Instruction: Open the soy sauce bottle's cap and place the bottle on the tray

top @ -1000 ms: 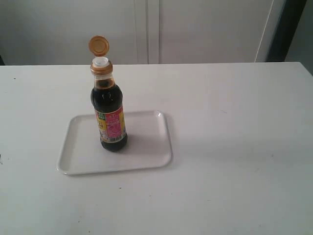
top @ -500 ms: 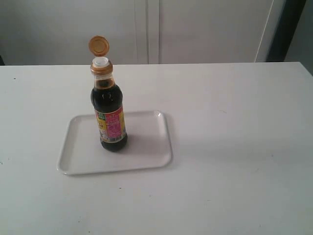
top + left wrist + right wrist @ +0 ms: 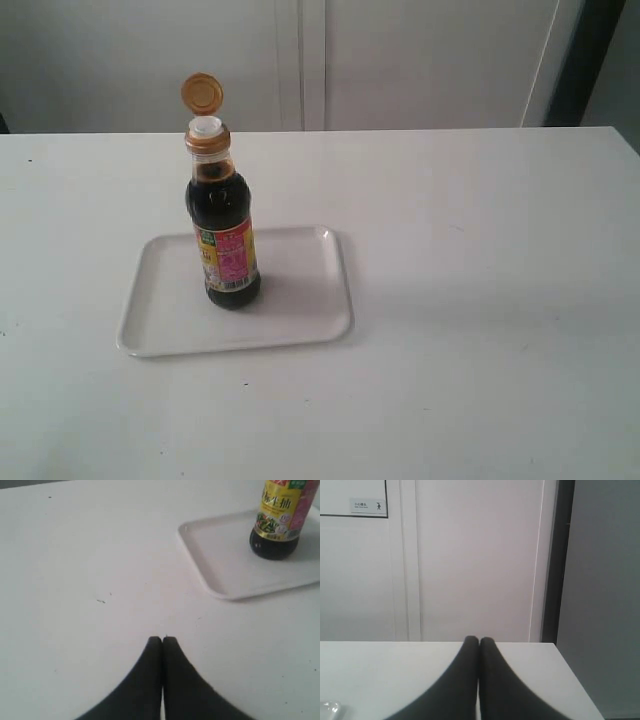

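Observation:
The soy sauce bottle (image 3: 226, 240) stands upright on the white tray (image 3: 300, 310), left of the table's middle. Its gold-orange cap (image 3: 202, 93) is flipped open on its hinge, and the white spout (image 3: 206, 126) shows above the collar. No arm appears in the exterior view. The left wrist view shows my left gripper (image 3: 162, 640) shut and empty over bare table, well apart from the tray (image 3: 215, 565) and the bottle's lower part (image 3: 277, 525). My right gripper (image 3: 479, 640) is shut and empty too, facing the table's far edge and the wall.
The white table (image 3: 480, 300) spreads wide to the right of the tray and in front of it. Pale wall panels (image 3: 400, 60) stand behind the table. A dark vertical strip (image 3: 560, 560) runs down the wall near the table's corner.

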`<act>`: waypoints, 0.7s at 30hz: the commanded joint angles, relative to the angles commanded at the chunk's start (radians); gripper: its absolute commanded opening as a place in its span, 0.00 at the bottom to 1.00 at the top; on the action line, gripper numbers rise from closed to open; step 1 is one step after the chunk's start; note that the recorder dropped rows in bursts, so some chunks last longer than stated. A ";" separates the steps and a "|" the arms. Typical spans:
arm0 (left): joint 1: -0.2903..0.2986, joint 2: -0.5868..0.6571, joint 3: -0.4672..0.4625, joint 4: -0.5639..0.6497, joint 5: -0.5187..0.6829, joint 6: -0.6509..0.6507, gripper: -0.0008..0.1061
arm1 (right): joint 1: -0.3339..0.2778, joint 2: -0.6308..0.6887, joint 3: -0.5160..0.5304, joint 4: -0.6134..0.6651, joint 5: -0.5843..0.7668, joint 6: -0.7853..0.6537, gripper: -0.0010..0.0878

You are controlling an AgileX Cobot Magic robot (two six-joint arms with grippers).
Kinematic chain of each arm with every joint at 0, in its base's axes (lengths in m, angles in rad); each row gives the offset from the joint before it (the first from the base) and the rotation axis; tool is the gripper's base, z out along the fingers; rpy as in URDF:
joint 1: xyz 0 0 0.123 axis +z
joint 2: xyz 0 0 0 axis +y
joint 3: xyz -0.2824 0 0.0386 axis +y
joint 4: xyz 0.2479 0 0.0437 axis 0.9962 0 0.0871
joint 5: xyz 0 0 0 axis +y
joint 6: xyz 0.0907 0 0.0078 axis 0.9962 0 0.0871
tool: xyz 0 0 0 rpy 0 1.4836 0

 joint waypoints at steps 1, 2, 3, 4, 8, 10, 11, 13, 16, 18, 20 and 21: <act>0.000 0.000 0.005 0.000 -0.003 0.000 0.01 | 0.000 0.000 0.000 0.000 0.000 0.000 0.01; 0.000 0.000 0.005 0.000 -0.003 0.000 0.01 | 0.000 0.000 0.000 0.000 0.000 0.000 0.01; 0.000 0.000 0.005 0.000 -0.003 0.000 0.01 | 0.000 0.000 0.000 0.000 0.000 0.000 0.01; 0.000 0.000 0.005 0.000 -0.003 0.000 0.01 | 0.000 0.000 0.000 0.000 0.000 0.000 0.01; 0.000 0.000 0.005 0.001 -0.024 0.000 0.01 | 0.000 0.000 0.000 0.000 0.000 0.000 0.01; 0.000 0.000 0.005 0.001 -0.030 0.000 0.01 | 0.000 0.000 0.000 0.000 0.000 0.000 0.01; 0.000 0.000 0.005 0.001 -0.032 0.000 0.01 | 0.000 0.000 0.000 0.000 0.000 0.000 0.01; 0.000 0.000 0.005 0.001 -0.034 0.000 0.01 | 0.000 0.000 0.000 0.000 0.000 0.000 0.01; 0.000 0.000 0.005 0.001 -0.034 0.000 0.01 | 0.000 0.000 0.000 0.000 0.000 0.000 0.01; 0.000 0.000 0.005 0.001 -0.034 0.003 0.01 | 0.000 0.000 0.000 0.000 0.000 0.000 0.01; 0.000 0.000 0.005 0.001 -0.034 0.003 0.01 | 0.000 0.000 0.000 0.000 0.000 0.000 0.01; 0.000 0.000 0.005 0.001 -0.034 0.003 0.01 | 0.000 0.000 0.000 0.000 0.000 0.000 0.01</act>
